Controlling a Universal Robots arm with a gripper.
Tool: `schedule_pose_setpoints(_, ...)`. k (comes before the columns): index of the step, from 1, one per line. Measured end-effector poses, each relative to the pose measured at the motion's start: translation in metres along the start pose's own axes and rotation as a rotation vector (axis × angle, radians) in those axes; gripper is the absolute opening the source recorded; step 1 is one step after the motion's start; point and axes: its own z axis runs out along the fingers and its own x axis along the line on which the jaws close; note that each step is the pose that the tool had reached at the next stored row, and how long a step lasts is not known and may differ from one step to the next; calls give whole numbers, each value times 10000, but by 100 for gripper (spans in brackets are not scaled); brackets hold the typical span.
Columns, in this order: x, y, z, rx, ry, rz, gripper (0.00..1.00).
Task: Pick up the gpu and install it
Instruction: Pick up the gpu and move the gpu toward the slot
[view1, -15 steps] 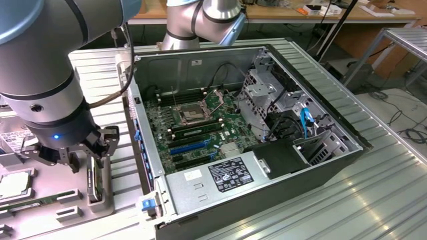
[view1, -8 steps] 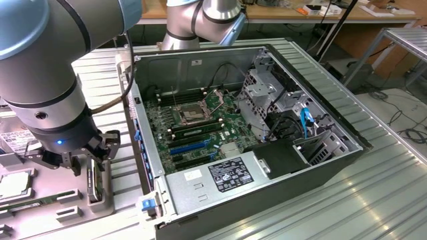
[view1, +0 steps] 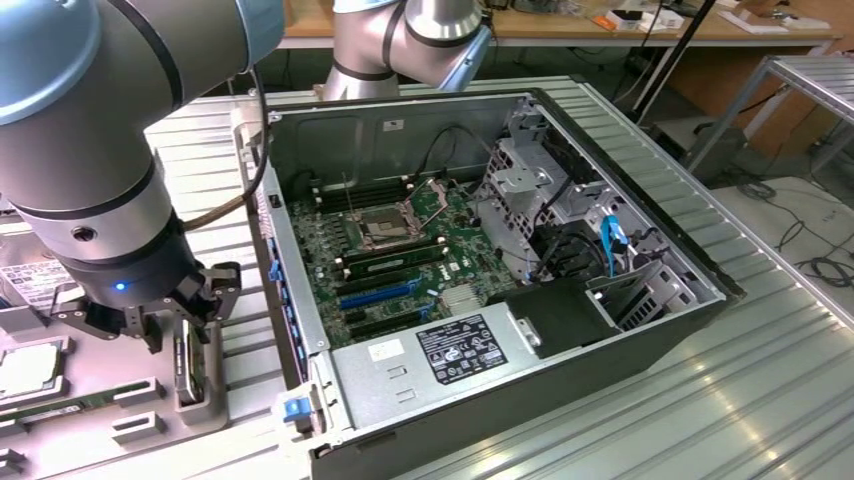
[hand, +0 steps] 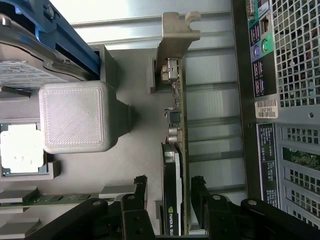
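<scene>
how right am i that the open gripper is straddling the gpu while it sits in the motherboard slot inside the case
Wrong about the place: the gpu stands on edge in the grey holder outside the case, not in the motherboard slot. The open gripper is straddling it, as the wrist view shows.

The gpu (hand: 172, 165) stands on its long edge in a grey tray (hand: 135, 150), just beside the computer case (hand: 295, 75). It is a thin card with a black face, a green board edge and a silver bracket (hand: 176, 35) at one end.
</scene>
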Motion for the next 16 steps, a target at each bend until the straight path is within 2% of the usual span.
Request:
schedule_pose_setpoints(8, -23, 2, 1, 0, 1, 0, 48)
schedule_pose_setpoints(9, -23, 2, 1, 1, 1, 1, 47)
schedule_pose_setpoints(10, -23, 2, 1, 1, 1, 1, 40)
schedule_pose_setpoints(13, -23, 2, 1, 1, 1, 0, 38)
schedule_pose_setpoints(14, -23, 2, 1, 1, 2, 0, 31)
schedule_pose_setpoints(15, -23, 2, 1, 1, 2, 0, 31)
schedule_pose_setpoints(16, -23, 2, 1, 1, 2, 0, 27)
